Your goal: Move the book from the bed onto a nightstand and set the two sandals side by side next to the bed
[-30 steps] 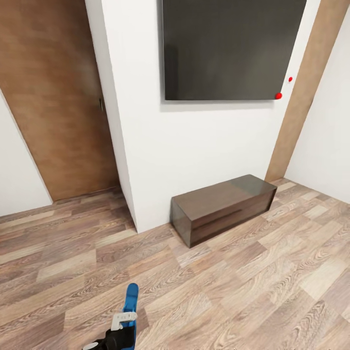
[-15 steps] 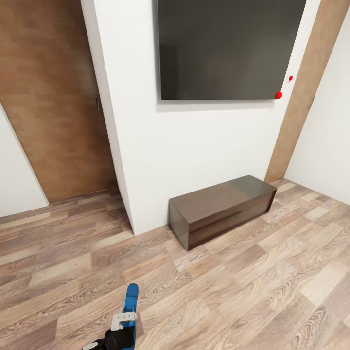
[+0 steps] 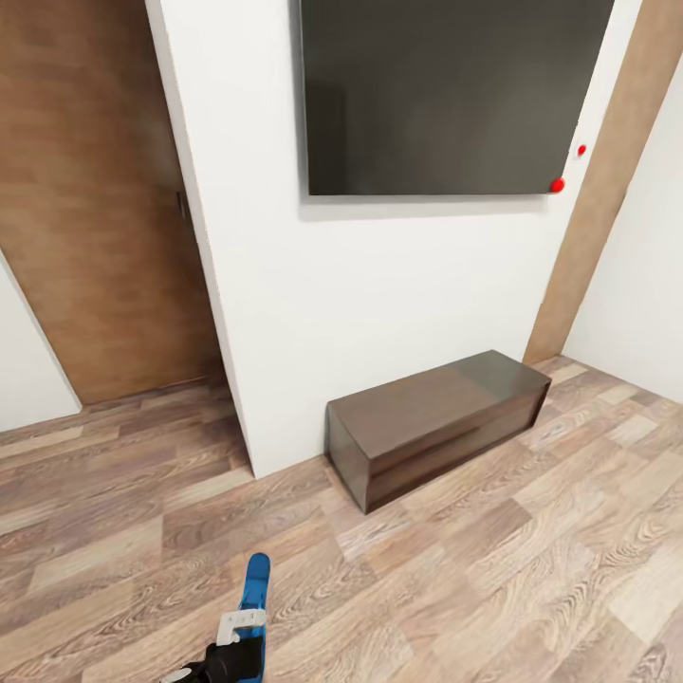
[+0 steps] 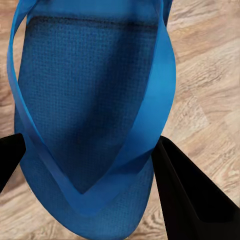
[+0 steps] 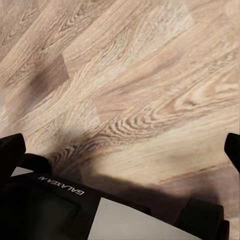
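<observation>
- Wood-plank floor (image 3: 531, 569) fills the lower half of the head view, grain running diagonally; it also shows as background in both wrist views.
- White wall (image 3: 398, 304) occupies the centre of the head view, its corner edge running down left of centre.
- Brown wooden door (image 3: 95, 209) stands at upper left, set back behind the wall corner; a brown vertical panel (image 3: 607, 180) runs along the right side.
- Dark flat panel (image 3: 446, 95) is mounted on the wall at upper centre, with two small red dots (image 3: 558, 185) at its lower right corner.
- Long dark brown low cabinet (image 3: 436, 422) sits on the floor against the wall, right of centre.
- Blue sandal (image 3: 252, 593) appears at the bottom of the head view, left of centre, held above the floor with its free end pointing up-frame.
- Left gripper (image 3: 228, 655) is clamped on the sandal's lower end. In the left wrist view the sandal's sole and thong straps lie between the two black fingers (image 4: 190, 200), one at each lower corner, touching its edges.
- Right gripper (image 5: 120, 150): black fingertips at the left and right frame edges, spread wide, nothing but floor between; robot base below.
</observation>
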